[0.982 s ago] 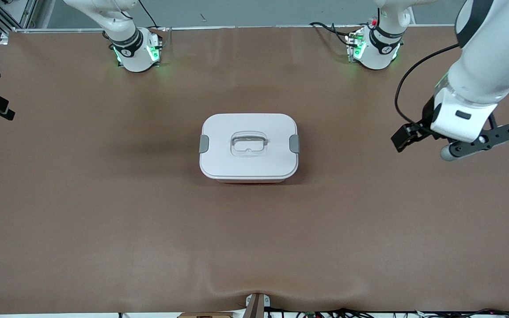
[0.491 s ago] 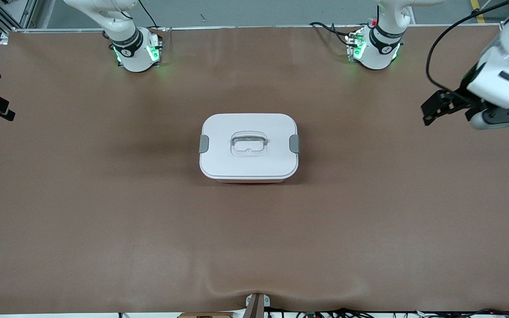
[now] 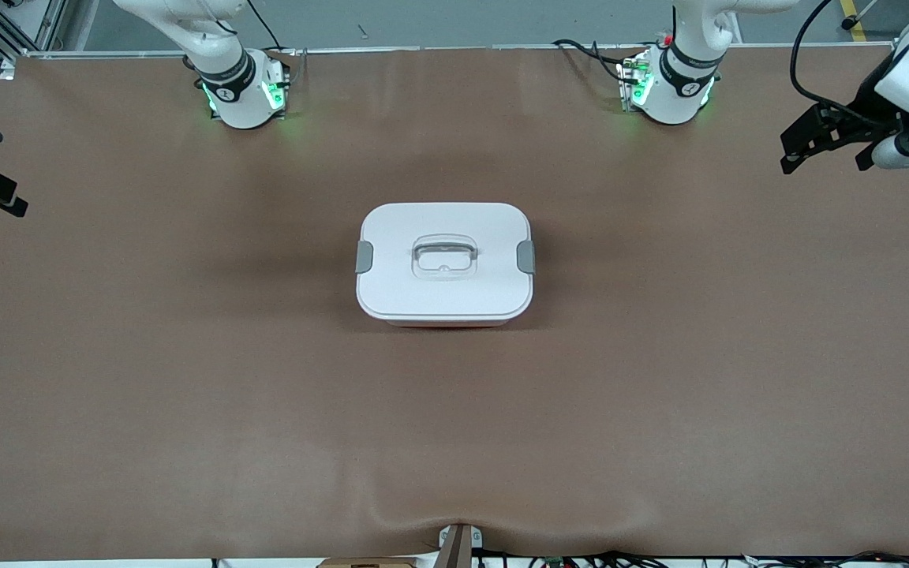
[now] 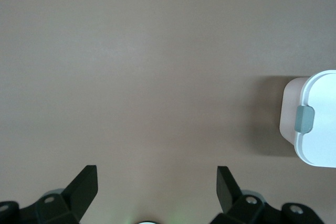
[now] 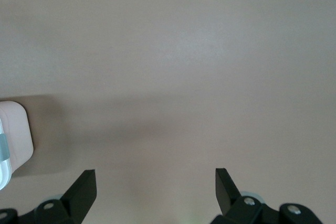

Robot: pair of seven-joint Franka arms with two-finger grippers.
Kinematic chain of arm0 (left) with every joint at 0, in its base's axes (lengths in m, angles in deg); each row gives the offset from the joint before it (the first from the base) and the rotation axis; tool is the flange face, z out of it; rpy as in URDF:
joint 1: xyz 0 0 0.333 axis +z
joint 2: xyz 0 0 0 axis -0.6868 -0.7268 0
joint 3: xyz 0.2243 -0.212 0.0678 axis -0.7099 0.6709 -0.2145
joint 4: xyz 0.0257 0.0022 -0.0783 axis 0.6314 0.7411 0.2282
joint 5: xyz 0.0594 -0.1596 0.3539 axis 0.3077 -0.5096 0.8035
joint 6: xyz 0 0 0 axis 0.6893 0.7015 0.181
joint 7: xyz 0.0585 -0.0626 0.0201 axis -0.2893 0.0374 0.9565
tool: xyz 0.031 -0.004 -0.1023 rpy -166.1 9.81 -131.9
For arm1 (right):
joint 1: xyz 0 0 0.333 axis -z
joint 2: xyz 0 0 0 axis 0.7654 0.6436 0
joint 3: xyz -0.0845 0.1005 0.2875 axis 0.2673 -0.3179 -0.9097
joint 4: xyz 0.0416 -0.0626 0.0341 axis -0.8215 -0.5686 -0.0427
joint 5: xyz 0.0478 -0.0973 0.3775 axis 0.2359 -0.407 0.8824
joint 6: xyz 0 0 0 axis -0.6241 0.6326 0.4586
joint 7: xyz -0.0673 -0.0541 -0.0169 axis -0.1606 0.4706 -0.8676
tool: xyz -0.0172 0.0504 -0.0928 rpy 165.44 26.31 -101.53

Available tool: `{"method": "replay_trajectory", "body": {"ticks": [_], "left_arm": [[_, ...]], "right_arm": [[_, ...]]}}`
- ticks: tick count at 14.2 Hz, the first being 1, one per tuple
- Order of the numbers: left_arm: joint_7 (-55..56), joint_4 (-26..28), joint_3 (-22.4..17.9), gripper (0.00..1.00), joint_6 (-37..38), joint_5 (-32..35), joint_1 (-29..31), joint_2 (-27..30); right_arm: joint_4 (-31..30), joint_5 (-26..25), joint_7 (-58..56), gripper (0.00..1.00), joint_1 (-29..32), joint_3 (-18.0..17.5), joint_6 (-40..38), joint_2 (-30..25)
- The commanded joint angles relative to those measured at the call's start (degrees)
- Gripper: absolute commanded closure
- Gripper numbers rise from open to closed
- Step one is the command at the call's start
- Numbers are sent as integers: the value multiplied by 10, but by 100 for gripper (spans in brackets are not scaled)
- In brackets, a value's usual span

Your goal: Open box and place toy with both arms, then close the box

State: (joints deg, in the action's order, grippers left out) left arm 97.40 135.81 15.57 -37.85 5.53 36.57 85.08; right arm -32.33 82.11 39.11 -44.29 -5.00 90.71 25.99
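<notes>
Both grippers, left (image 3: 825, 142) and right (image 5: 155, 184), spread wide, well apart from closed box (image 3: 444, 264).

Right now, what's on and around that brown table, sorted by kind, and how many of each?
Boxes with the lid on: 1, the box
Grey side clips: 2, on the box
Robot arms: 2, each with an open end effector, the left end effector and the right end effector
Total: 5

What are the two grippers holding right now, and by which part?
Nothing. The left gripper is open over bare table toward the left arm's end, and the right gripper is open too. The box sits closed, untouched.
</notes>
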Motion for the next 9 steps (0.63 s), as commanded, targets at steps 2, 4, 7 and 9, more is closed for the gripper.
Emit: {"method": "replay_trajectory", "body": {"ticks": [2, 4, 7, 9], "left_arm": [[-14, 20, -7, 0, -3, -1, 0, 15], [-16, 18, -5, 0, -3, 0, 0, 17], [-18, 19, -3, 0, -2, 1, 0, 18], [-18, 20, -2, 0, -1, 2, 0, 19]], "right_arm": [[4, 3, 10, 0, 9, -7, -4, 1], [4, 0, 9, 0, 8, -7, -4, 1], [4, -1, 9, 0, 8, -7, -4, 2], [4, -1, 10, 0, 8, -8, -4, 2]]}}
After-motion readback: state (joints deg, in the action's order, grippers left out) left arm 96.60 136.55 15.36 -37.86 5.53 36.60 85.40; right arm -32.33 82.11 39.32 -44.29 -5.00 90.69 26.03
